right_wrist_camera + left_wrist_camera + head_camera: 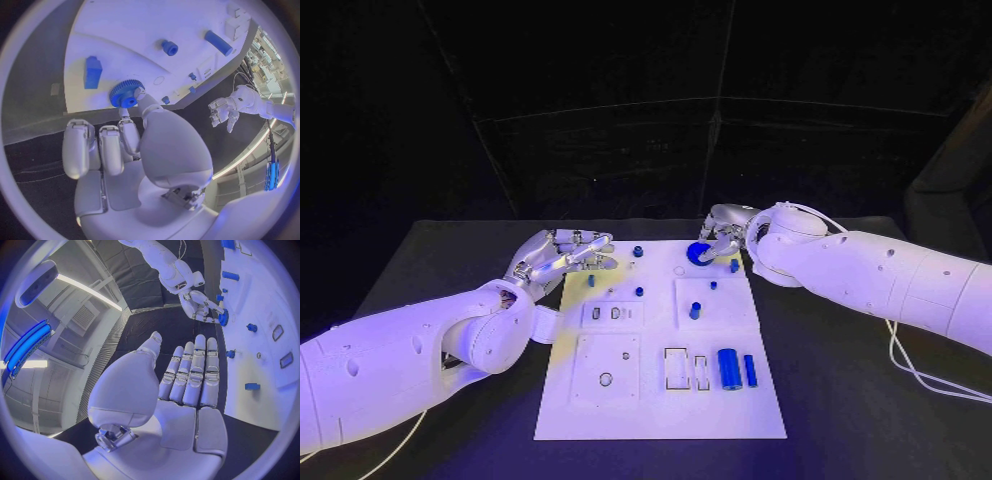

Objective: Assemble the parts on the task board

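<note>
Nearest the head camera, the board runs away from the robot, its long axis pointing to the table's far side. On its near half lie a large blue cylinder and a thin bar just beside it, both lengthwise along the board.

At the far edge, the right hand holds a blue gear. In the right wrist view the gear sits pinched between thumb and a fingertip, the other fingers curled loosely below it, right at the board's rim. A blue block lies close by on the board.

Across the far end, the left hand hangs beside the board's far left corner, fingers straight and together, thumb apart, holding nothing.

Judged from this, the right hand is picking up the gear, and it is the nearer hand to that spot. Whether the gear rests on a peg cannot be told.
</note>
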